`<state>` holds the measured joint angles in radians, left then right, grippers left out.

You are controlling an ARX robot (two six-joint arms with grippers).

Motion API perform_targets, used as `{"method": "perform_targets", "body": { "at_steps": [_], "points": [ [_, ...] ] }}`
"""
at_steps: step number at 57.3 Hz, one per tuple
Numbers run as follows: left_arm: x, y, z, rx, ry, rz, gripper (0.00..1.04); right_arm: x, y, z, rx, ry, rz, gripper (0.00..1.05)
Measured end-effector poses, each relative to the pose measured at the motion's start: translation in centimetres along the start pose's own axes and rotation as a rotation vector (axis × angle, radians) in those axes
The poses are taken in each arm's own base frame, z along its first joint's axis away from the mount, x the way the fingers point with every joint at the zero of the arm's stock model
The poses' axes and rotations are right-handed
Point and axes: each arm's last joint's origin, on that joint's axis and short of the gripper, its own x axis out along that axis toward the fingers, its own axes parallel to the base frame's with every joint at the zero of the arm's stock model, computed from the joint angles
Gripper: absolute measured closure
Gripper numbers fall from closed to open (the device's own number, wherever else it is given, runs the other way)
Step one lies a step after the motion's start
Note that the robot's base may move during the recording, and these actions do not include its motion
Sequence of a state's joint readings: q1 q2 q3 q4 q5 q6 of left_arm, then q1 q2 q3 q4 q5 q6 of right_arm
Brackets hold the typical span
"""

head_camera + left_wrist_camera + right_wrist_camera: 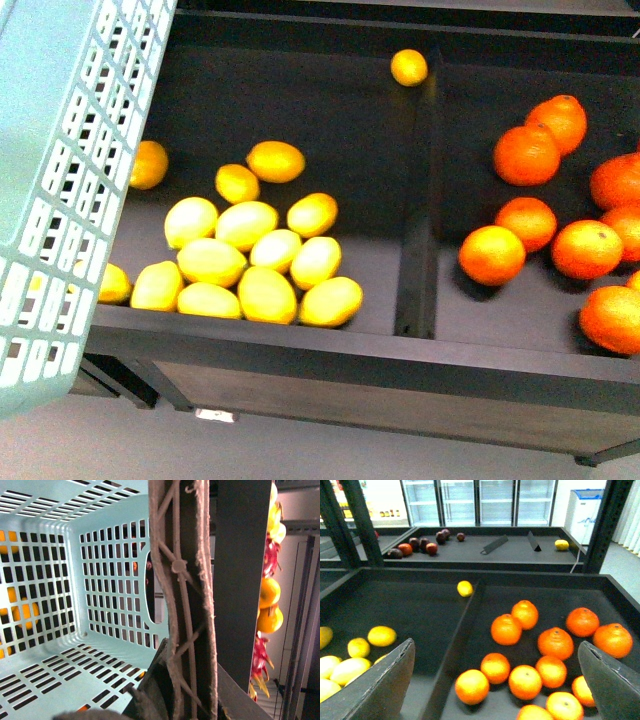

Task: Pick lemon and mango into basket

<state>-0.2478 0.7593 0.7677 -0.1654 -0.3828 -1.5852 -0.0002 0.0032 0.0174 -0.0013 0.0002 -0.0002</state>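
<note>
Light teal slotted plastic basket [60, 150] at 9 o'clock, cut off, hiding some smooth yellow lemons [245, 225], left gripper [192, 702] barely seen, hugging brown swing handle [185, 580], right gripper [496, 647] spread wide.

Black produce bins [300, 345], glass-door coolers [460, 502] behind, grey floor [100, 445].

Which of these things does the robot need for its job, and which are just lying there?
For the job:
- lemons
- teal basket
- open right gripper
- dark red fruit in the far bin, perhaps mangoes, too small to tell

Just lying about:
- tangerines
- lone yellow fruit in that far bin
</note>
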Motion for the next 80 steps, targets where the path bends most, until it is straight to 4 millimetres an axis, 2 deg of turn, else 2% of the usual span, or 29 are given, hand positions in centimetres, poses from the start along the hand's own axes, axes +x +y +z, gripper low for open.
{"method": "perform_targets", "body": {
  "at_steps": [80],
  "points": [
    [0.00, 0.00, 0.01, 0.005, -0.003, 0.000, 0.98, -0.01, 0.00, 0.01, 0.000, -0.001, 0.000, 0.09]
  ]
}}
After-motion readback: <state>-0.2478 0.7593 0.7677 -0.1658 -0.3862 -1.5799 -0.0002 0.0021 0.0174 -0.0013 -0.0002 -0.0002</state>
